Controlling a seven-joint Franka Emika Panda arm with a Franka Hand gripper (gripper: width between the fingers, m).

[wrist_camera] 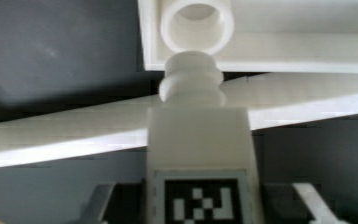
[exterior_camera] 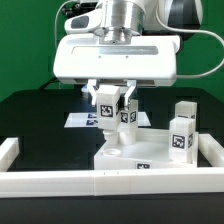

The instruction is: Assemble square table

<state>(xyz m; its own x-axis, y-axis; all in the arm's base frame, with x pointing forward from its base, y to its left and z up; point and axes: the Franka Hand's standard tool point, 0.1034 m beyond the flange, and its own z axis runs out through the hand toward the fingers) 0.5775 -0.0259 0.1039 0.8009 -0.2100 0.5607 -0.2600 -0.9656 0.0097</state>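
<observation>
My arm comes down from above, wrist tilted, with the white camera housing across it and my claw (exterior_camera: pixel 116 104) pointing at the slab (exterior_camera: pixel 140 152). My fingers (exterior_camera: pixel 103 99) are closed narrow on a leg (exterior_camera: pixel 127 110), pinching it near its upper, tagged end. The leg hangs tilted, its long axis in line with my wrist, its tag facing the exterior camera. In the wrist view the same leg (wrist_camera: pixel 199 140) runs away from the camera, tagged block nearest and its rounded tip farthest, that tip sitting just short of a round hole (wrist_camera: pixel 197 14) in the slab's (wrist_camera: pixel 274 45) corner; I cannot tell whether it touches. The slab lies flat on the black table (exterior_camera: pixel 35 115), just inside the rail (exterior_camera: pixel 100 181). Another leg (exterior_camera: pixel 183 131) stands upright on the slab toward the exterior view's right, well apart from mine. Behind the slab lies the marker board (exterior_camera: pixel 80 119).
</observation>
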